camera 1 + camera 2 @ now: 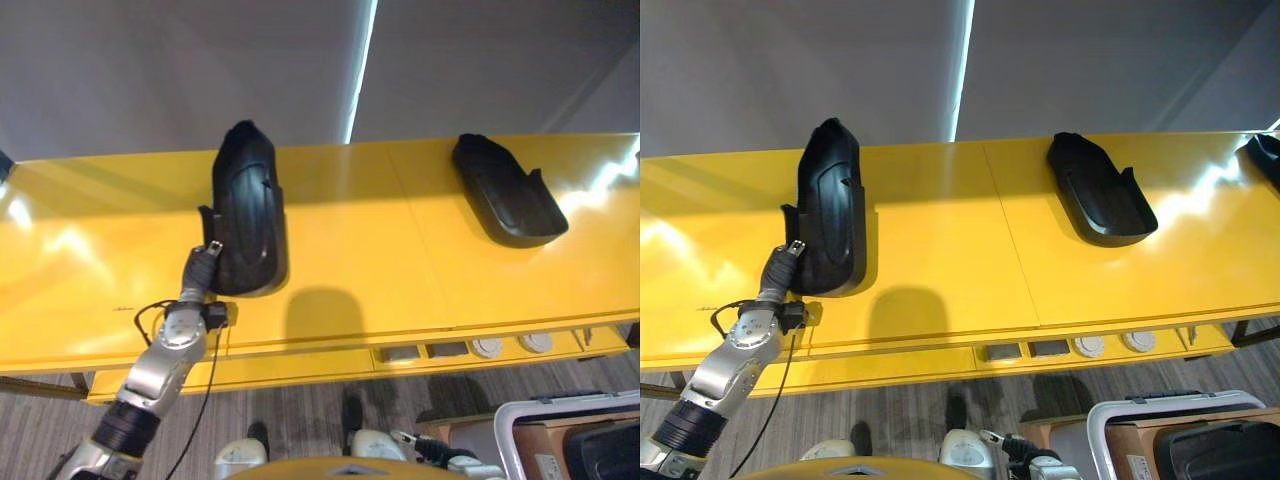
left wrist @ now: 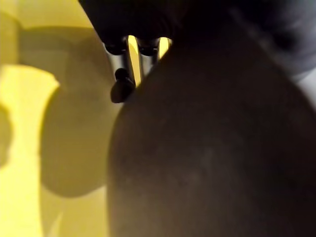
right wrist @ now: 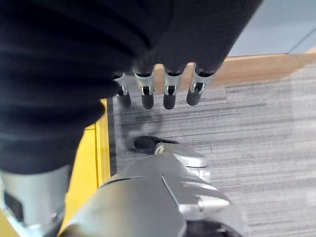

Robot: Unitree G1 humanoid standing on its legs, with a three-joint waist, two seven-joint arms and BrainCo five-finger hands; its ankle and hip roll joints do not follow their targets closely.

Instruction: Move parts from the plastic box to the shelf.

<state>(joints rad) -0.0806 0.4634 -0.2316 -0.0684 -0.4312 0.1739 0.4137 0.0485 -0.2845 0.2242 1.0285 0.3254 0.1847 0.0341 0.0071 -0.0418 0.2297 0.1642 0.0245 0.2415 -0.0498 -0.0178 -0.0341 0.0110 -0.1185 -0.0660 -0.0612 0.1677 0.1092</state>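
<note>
A long black moulded plastic part (image 1: 248, 210) is at the glossy yellow shelf (image 1: 400, 270), its near end at the robot's left hand (image 1: 203, 262), which reaches up from the lower left. The left wrist view is taken up by the part's dark bulk, with silver dark-tipped fingers (image 2: 122, 74) showing past its edge against the yellow surface; whether they are clasping the part or resting free beside it cannot be told. A second black plastic part with a scooped tray-like shape (image 1: 505, 190) sits well apart to the right on the same shelf, and the edge of a third black part (image 1: 1265, 155) shows at the far right. The right hand (image 3: 158, 91) hangs over grey striped carpet (image 3: 247, 138) beside the shelf's edge, its fingers relaxed and holding nothing. At the lower right stands the white-rimmed plastic box (image 1: 520, 415), with another dark part (image 1: 1230, 450) inside. By this showing the job is well under way: at least two parts are placed, one is at the point of delivery, and at least one is left to fetch.
</note>
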